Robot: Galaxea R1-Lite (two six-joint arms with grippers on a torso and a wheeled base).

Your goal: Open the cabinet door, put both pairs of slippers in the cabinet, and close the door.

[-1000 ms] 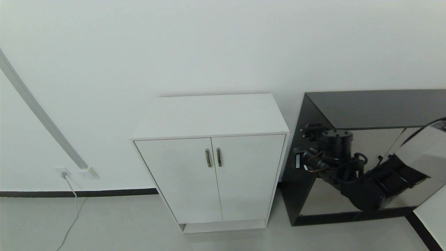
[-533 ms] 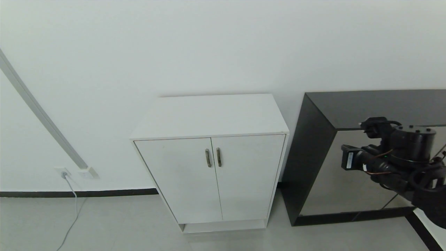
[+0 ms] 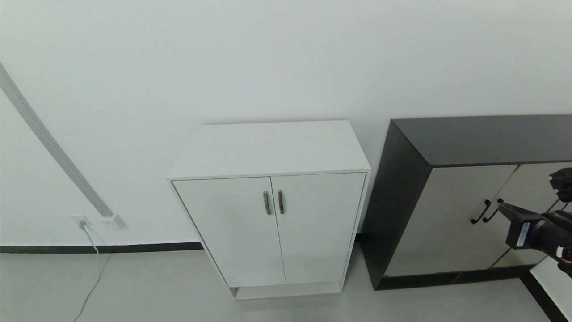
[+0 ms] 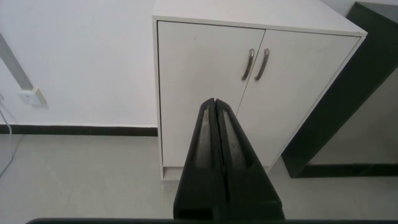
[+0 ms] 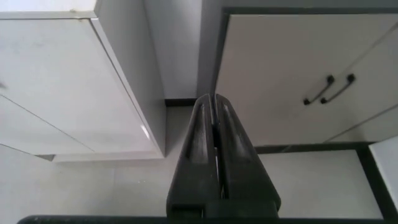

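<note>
The white cabinet (image 3: 270, 201) stands against the wall with both doors closed and two metal handles (image 3: 274, 202) side by side at the middle seam. In the left wrist view my left gripper (image 4: 215, 103) is shut with nothing in it, held in front of the cabinet (image 4: 205, 74) below the handles (image 4: 256, 64) and well short of the doors. My right gripper (image 5: 214, 98) is shut and empty, aimed at the floor gap between the white cabinet's side (image 5: 124, 81) and the black cabinet (image 5: 292, 74). My right arm (image 3: 536, 230) is at the far right edge.
A black cabinet (image 3: 469, 138) with pale doors and dark handles (image 3: 485, 211) stands right of the white one. A wall socket with a cable (image 3: 82, 222) and a slanted wall duct (image 3: 49, 143) are at the left. Grey floor (image 3: 156, 290) lies open in front.
My right arm has swung to the right, from beside the white cabinet's right side to the far right edge in front of the black cabinet's doors. The cabinet doors stay closed.
</note>
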